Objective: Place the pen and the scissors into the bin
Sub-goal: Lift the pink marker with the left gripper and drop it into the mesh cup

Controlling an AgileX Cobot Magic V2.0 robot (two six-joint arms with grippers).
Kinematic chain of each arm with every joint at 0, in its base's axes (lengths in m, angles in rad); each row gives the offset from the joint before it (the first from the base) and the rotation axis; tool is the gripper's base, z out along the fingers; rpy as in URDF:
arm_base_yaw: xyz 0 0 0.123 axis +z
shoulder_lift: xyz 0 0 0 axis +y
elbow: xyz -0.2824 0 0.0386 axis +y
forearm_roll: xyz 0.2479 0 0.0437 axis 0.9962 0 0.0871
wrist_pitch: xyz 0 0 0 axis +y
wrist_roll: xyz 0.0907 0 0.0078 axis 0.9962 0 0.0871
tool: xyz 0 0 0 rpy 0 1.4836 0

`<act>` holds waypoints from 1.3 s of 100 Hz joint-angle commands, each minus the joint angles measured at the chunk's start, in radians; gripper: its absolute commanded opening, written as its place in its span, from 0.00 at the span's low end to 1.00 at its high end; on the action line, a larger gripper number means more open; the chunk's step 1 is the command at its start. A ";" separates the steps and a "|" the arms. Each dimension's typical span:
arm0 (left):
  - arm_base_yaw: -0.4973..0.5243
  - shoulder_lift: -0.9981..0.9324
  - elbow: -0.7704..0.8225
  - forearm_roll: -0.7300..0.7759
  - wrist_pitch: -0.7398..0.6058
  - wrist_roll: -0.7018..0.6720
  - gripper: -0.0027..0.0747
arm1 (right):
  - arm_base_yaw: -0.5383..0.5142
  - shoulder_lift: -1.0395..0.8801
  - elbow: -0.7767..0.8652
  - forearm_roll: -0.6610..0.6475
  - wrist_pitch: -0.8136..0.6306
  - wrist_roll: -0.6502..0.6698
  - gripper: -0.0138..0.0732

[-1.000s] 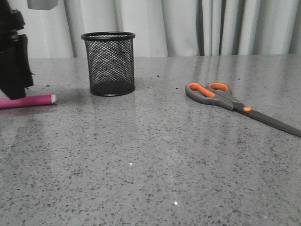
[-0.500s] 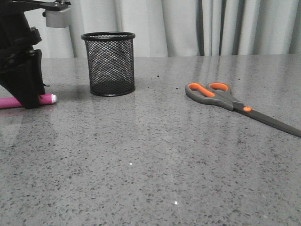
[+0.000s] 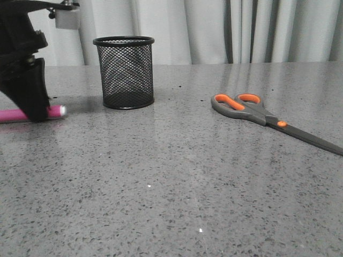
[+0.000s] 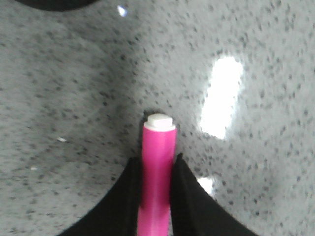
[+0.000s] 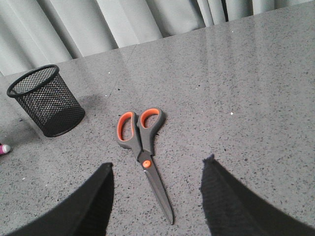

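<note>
The magenta pen (image 3: 53, 112) lies at table level at the far left, its white tip toward the bin. My left gripper (image 3: 31, 110) is shut on the pen; in the left wrist view the pen (image 4: 158, 157) sits squeezed between both black fingers (image 4: 129, 196), with my left gripper (image 4: 156, 161) behind its tip. The black mesh bin (image 3: 124, 72) stands upright just right of the pen. The scissors (image 3: 257, 110) lie flat at the right, handles toward the bin. My right gripper (image 5: 158, 163) is open and points toward the scissors (image 5: 142, 147), apart from them.
Grey curtains hang behind the speckled grey table (image 3: 171, 187). The right wrist view also shows the bin (image 5: 47, 101) and the pen's end (image 5: 4, 148) at the picture's edge.
My left gripper has moved right and down onto the pen and closed on it. The pen has shifted very slightly. The scissors and bin have not moved.
</note>
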 commanded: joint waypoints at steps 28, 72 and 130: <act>0.098 -0.285 -0.023 -0.772 -0.339 0.206 0.01 | 0.002 0.015 -0.038 -0.001 -0.063 -0.013 0.57; 0.083 -0.132 -0.021 -1.557 -0.109 0.614 0.01 | 0.002 0.015 -0.038 -0.001 -0.056 -0.013 0.57; 0.083 0.041 -0.021 -1.555 -0.067 0.607 0.14 | 0.002 0.015 -0.038 -0.001 -0.056 -0.013 0.57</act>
